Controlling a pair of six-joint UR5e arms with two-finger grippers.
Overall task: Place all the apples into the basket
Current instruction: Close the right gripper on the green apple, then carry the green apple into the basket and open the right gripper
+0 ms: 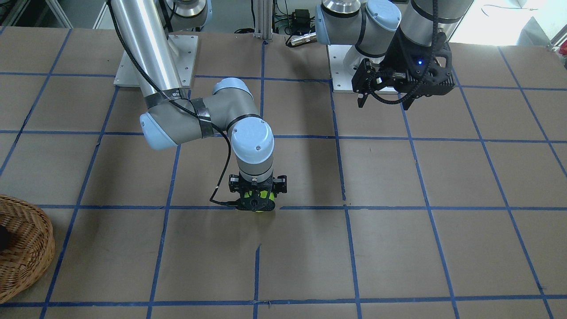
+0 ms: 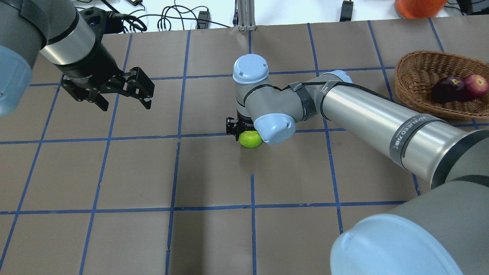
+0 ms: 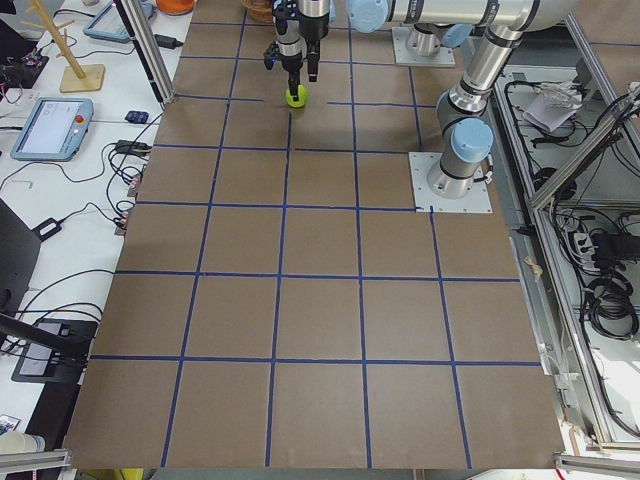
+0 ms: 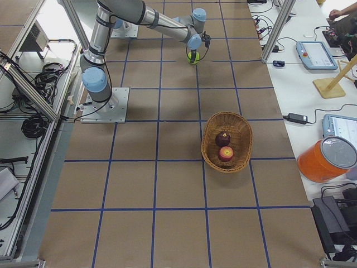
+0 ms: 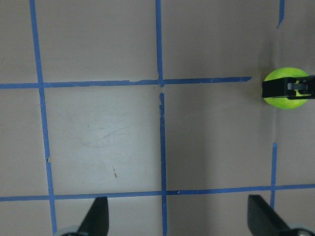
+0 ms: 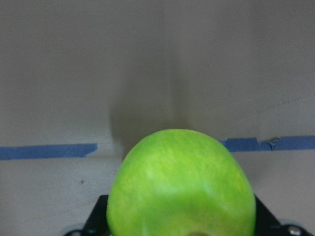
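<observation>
On the front-facing view my right gripper (image 1: 257, 200) is down at the table (image 1: 398, 248), its jaws either side of the green apple (image 1: 264, 195); I cannot tell whether they pinch it. The left gripper (image 1: 384, 103) hangs well apart near its base, fingers spread and empty. Overhead, the basket (image 2: 416, 57) sits far off on the right side, holding the maroon apple (image 2: 445, 89) and the red apple (image 2: 475, 84), which touch each other. The right-side view shows the same two inside. My right wrist camera has the green one filling the lower frame, seemingly resting on the table. I judge two of three done; the last needs gripping, lifting and carrying across.
</observation>
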